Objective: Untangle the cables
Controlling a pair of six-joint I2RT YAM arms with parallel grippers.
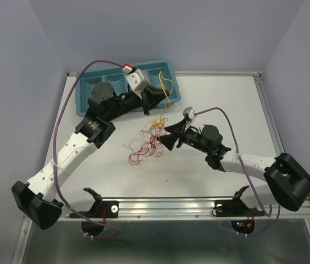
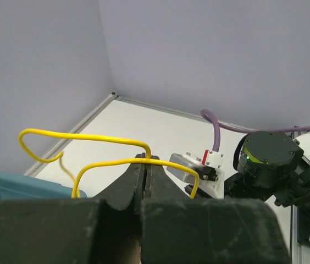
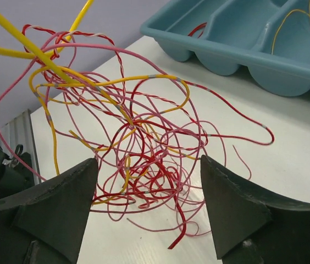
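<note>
The cables are a tangle [image 1: 149, 137] of hair-thin red, pink, yellow and orange wires on the white table. My left gripper [image 1: 161, 100] is over the teal tray's near edge and is shut on a yellow wire [image 1: 167, 91], lifted from the tangle. In the left wrist view the closed jaws [image 2: 145, 162] pinch that yellow wire [image 2: 89, 136], which loops to both sides. My right gripper [image 1: 166, 137] is open just right of the tangle. In the right wrist view its fingers [image 3: 61, 203] flank the tangle [image 3: 144, 159] without touching it.
A teal compartment tray [image 1: 111, 74] stands at the back left; in the right wrist view the tray [image 3: 237, 55] holds a few loose yellow wires and a red one. The table's raised rim [image 1: 265, 104] runs along the right side. The right arm's wrist camera [image 2: 196, 171] is close ahead of the left gripper.
</note>
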